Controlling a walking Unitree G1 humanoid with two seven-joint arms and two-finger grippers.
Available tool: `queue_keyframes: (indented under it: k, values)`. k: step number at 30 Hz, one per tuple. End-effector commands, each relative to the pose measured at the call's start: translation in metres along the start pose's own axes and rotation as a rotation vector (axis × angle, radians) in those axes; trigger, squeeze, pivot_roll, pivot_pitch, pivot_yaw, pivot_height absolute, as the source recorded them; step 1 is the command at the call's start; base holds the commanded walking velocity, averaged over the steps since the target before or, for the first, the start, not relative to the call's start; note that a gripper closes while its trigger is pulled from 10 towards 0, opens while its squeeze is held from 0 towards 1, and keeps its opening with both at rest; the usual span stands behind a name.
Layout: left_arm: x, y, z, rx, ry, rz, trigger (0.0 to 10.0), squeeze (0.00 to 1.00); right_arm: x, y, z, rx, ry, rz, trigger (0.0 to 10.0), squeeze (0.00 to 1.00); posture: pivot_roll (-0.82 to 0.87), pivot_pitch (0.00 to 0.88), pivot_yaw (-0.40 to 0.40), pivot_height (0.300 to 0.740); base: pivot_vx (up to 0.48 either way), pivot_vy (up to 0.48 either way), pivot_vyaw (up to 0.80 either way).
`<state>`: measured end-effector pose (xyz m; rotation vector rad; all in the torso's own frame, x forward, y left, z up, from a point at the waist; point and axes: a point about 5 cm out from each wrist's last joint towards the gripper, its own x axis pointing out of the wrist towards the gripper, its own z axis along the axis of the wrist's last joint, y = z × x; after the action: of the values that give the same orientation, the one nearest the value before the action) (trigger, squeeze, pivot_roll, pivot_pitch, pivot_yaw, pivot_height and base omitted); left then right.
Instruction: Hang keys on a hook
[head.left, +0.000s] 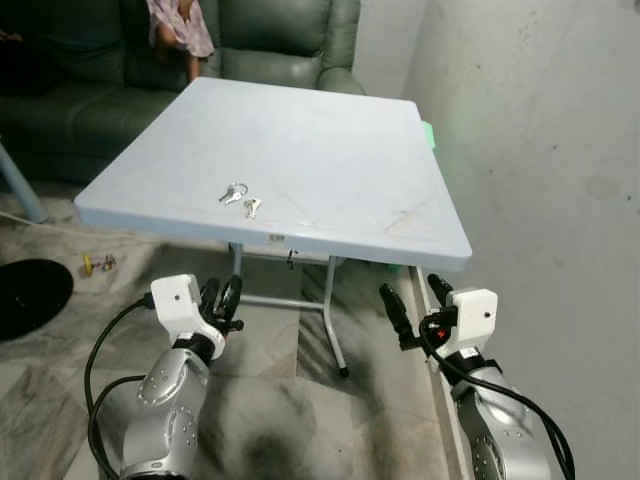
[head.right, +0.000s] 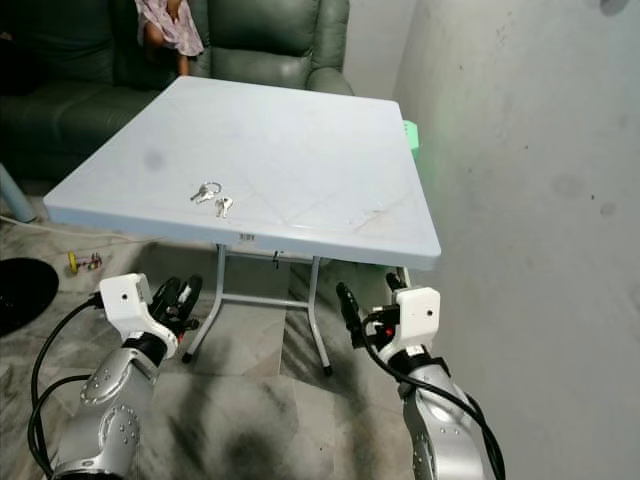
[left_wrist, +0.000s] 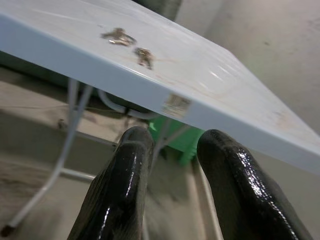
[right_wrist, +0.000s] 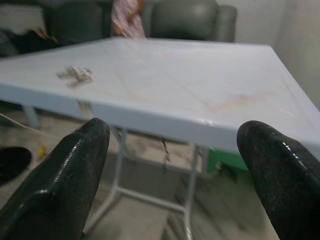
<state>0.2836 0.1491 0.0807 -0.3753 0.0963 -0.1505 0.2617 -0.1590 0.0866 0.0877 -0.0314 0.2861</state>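
A small bunch of silver keys lies on the pale folding table, close to its near edge and left of centre. Both grippers are in front of that edge, at about table-top height or a little above, apart from the keys. My left gripper is in front of the keys, short of the table's near edge, its black fingers open by a narrow gap with nothing between them. My right gripper is in front of the table's near right corner, fingers spread wide and empty. The keys appear on the tabletop above the fingertips in the left wrist view, and off to the side as keys in the right wrist view.
A white wall runs close along the table's right side. Behind the table stands a green sofa with a person on it. A black round object and small clutter lie on the floor at left. Metal table legs stand between the arms.
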Motion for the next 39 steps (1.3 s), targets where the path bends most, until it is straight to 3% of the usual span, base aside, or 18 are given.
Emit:
queue_keyframes:
  k: [1, 17, 39]
  values:
    - [0.0017, -0.0019, 0.0034, 0.011, -0.002, -0.007, 10.0, 0.0, 0.0008, -0.0018, 0.004, 0.007, -0.012, -0.004, 10.0, 0.0, 0.15, 0.0, -0.085, 0.736, 0.0, 0.379, 0.0]
    - [0.0078, -0.0012, 0.0088, 0.018, -0.012, -0.011, 10.0, 0.0, 0.0012, -0.0008, 0.0032, 0.011, -0.007, -0.01, 10.0, 0.0, 0.14, 0.0, -0.081, 0.736, 0.0, 0.211, 0.0]
    - [0.0093, -0.0009, 0.0097, 0.019, -0.004, -0.011, 10.0, 0.0, -0.0001, 0.0, 0.0029, 0.013, -0.004, -0.013, 10.0, 0.0, 0.14, 0.0, -0.078, 0.736, 0.0, 0.37, 0.0]
